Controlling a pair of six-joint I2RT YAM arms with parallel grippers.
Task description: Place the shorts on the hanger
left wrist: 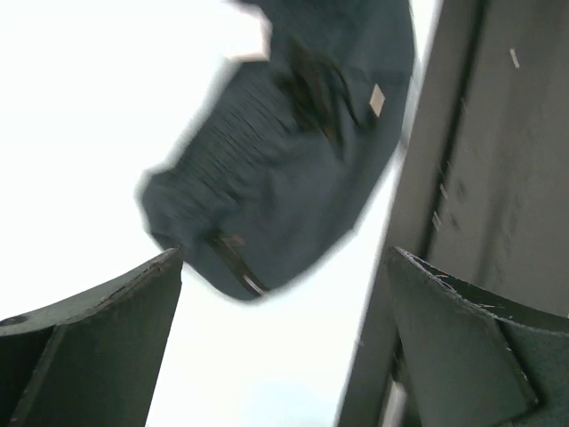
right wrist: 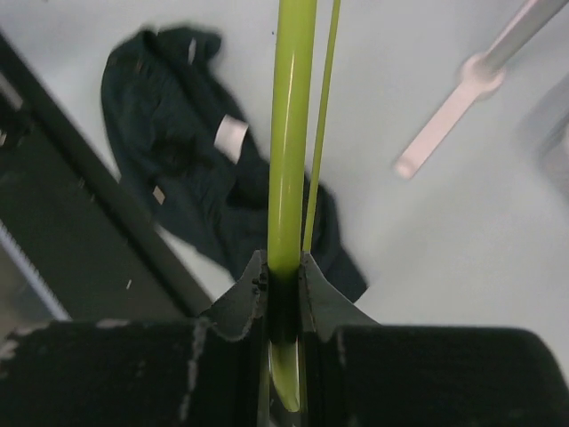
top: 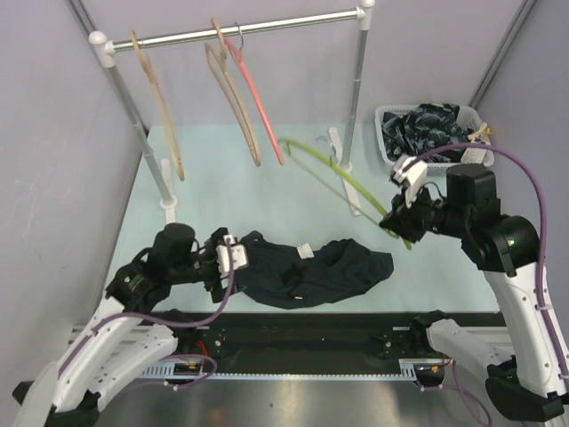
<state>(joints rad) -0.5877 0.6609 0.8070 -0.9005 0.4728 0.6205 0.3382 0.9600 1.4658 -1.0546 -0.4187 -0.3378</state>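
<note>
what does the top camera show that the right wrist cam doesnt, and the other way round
Only the top camera: the clothes rail with wooden hangers and a pink hanger, the basket of clothes, and the left gripper beside the shorts.

Only the right wrist camera: a close look at the right gripper shut on the green hanger, its bar running straight up from between the fingers.

Both: the dark shorts lying crumpled on the table, and the green hanger held off the rail.

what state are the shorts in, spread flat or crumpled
Crumpled: the shorts lie bunched in folds on the table, off the hanger the right gripper holds.
</note>
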